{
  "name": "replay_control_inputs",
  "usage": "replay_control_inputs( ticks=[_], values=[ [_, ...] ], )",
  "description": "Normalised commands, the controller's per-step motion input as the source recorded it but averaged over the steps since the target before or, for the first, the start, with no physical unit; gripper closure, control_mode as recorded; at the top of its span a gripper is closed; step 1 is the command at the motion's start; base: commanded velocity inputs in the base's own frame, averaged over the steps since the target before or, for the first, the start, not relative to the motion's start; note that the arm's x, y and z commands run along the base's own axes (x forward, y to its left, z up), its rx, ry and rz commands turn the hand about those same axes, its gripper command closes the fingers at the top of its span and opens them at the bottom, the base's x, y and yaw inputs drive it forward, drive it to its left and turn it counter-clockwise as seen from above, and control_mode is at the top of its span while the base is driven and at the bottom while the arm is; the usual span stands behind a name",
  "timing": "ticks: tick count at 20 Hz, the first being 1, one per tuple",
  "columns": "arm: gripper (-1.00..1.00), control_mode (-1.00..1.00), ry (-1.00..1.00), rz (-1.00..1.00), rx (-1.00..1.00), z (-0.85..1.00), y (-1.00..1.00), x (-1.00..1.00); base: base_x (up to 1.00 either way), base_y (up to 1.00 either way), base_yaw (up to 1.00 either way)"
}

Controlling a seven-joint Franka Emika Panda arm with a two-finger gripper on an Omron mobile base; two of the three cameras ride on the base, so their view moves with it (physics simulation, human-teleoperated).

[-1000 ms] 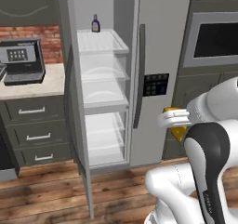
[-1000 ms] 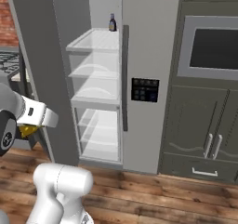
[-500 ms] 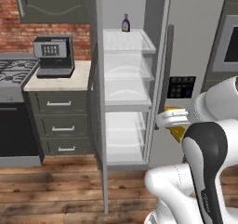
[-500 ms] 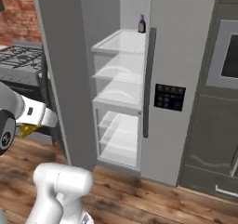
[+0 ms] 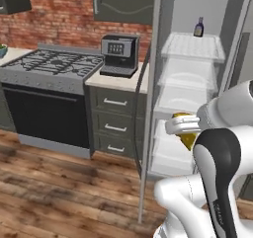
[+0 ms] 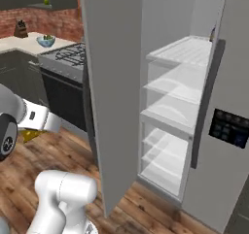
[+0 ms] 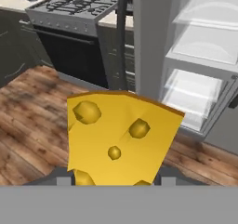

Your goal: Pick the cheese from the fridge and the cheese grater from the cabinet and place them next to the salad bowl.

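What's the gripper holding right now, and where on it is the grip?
The gripper holds the cheese, a yellow wedge with round holes, by its lower end; the wedge's wide part sticks out ahead of the hand. The exact contact spots are hidden.

Glass fridge shelves (image 5: 190, 47) (door open), dark bottle (image 5: 198, 27) standing on the top one

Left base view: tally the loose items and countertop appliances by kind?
Cheese, held in gripper: 1
Bottle on top fridge shelf: 1
Coffee machine on counter: 1
Salad bowl on counter: 1
Total: 4
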Motion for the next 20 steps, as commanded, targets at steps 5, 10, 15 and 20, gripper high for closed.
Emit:
replay_control_inputs(
  ticks=[5,10,15,20],
  values=[
    [1.00,1.00,0.00,0.00,0.00,0.00,0.00,0.00,0.00,0.17,0.51],
    [1.00,1.00,0.00,0.00,0.00,0.00,0.00,0.00,0.31,0.41,0.34],
    [1.00,1.00,0.00,0.00,0.00,0.00,0.00,0.00,0.96,0.96,0.00],
    [1.00,1.00,0.00,0.00,0.00,0.00,0.00,0.00,1.00,1.00,-0.03]
  ],
)
